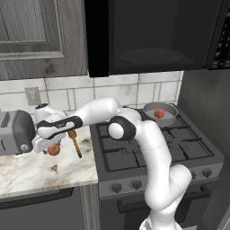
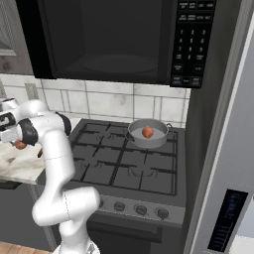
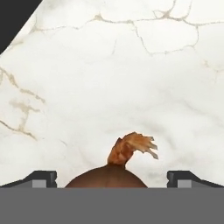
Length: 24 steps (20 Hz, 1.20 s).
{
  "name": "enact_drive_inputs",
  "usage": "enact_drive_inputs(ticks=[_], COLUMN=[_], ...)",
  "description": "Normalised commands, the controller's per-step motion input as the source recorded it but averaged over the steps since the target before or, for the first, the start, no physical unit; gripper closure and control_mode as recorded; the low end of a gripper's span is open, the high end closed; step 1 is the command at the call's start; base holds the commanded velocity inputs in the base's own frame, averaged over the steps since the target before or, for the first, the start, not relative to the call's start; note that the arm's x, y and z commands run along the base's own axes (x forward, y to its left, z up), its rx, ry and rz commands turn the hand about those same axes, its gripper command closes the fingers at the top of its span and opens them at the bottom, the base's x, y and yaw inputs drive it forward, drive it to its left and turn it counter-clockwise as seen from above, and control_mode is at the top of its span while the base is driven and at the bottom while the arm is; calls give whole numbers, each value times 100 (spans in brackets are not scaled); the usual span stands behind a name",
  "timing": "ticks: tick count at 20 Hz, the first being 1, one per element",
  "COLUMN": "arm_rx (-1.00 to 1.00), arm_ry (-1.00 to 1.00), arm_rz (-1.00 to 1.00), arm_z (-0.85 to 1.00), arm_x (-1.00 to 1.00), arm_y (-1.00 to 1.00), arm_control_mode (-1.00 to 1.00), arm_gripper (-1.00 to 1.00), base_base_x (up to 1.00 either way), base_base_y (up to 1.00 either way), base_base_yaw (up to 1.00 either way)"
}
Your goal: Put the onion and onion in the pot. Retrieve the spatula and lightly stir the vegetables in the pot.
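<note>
Smooth-skinned onion (image 3: pixel 106 180) on the tabletop (image 3: pixel 131 78) at 6 o'clock btwn our wide-apart jaws; prob slippery, so we'd pinch across its widest middle.

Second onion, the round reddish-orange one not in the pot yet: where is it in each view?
Left base view: round reddish-orange onion on the counter, lower left, under the open gripper, beside the orange-brown wooden spatula.
Right base view: far left edge, half hidden by the arm.
Hand view: bottom centre, between the fingertips.
Shared landmark: white marble counter.
</note>
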Motion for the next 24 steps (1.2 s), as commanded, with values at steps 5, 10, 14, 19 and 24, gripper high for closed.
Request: enact_drive_inputs(ticks=[5, 10, 14, 19, 24], arm_rx=[0, 0, 0, 0, 0], arm_ry=[2, 1, 0, 0, 0], arm_rz=[-24, -22, -22, -21, -21], arm_z=[-17, -37, -51, -49, -40], arm_x=[0, -2, -15, -28, -27], arm_y=[0, 0, 1, 2, -1], arm_control_mode=[-100, -100, -100, -100, -100], arm_gripper=[-100, -100, 100, 100, 100], base_base_x=[0, 0, 0, 0, 0], base_base_y=[0, 0, 0, 0, 0], base_base_yaw=[0, 0, 0, 0, 0])
